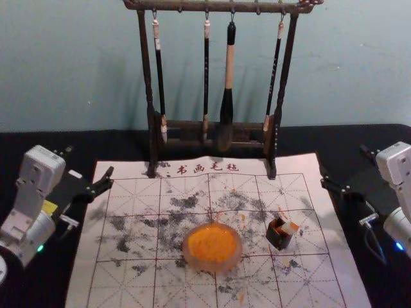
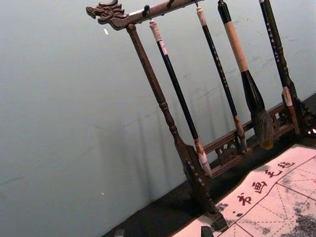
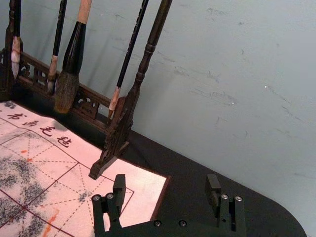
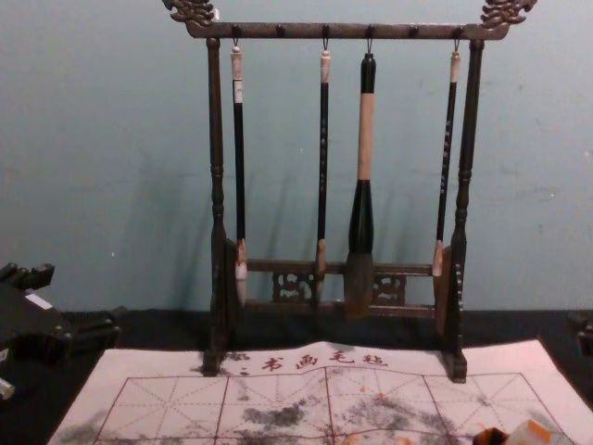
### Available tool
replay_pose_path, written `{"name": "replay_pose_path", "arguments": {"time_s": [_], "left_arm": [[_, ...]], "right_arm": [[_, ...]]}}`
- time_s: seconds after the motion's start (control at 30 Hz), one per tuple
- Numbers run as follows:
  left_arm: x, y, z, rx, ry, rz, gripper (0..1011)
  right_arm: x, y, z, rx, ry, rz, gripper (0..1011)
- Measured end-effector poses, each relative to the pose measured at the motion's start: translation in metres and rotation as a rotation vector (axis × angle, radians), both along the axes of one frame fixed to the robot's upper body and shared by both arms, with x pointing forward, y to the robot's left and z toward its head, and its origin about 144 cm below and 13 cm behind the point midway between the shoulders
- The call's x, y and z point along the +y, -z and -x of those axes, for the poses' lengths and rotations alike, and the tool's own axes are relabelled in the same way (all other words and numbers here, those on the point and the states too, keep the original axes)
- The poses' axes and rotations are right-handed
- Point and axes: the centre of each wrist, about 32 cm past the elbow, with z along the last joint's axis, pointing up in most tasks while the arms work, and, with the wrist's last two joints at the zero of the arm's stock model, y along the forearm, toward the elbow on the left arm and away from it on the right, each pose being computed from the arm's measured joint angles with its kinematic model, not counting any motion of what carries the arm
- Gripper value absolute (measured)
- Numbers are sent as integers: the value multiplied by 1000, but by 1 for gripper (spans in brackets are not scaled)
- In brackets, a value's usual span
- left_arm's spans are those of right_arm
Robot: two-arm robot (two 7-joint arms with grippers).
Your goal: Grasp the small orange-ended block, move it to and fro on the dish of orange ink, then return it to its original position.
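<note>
Standing behind dish [image 1: 218,265] and block [image 1: 290,228] is the brush rack [image 1: 186,6].

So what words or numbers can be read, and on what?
"书画毛毡" on the white gridded felt mat.
Too small to read: characters on two slim black-handled hanging brushes; the label on the leftmost brush; pale marks on the dark wooden rack's right post.

The pale-grey left arm [image 1: 42,168], at left, bears a green light [image 1: 40,248]; the right arm [image 1: 397,165], a blue light [image 1: 399,246]. Screws [image 3: 158,223] stud the black right gripper [image 1: 345,165].
</note>
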Motion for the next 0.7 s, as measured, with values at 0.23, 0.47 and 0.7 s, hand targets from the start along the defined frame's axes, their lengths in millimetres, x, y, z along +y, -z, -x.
{"name": "replay_pose_path", "arguments": {"time_s": [0.23,0.47,0.7], "left_arm": [[0,0,0,0,0,0,1001],[0,0,0,0,0,0,1001],[0,0,0,0,0,0,1001]], "right_arm": [[0,0,0,0,0,0,1003],[-5,-4,-3,7,-5,-25,1003],[-14,-17,0,21,-46,-80,1002]]}}
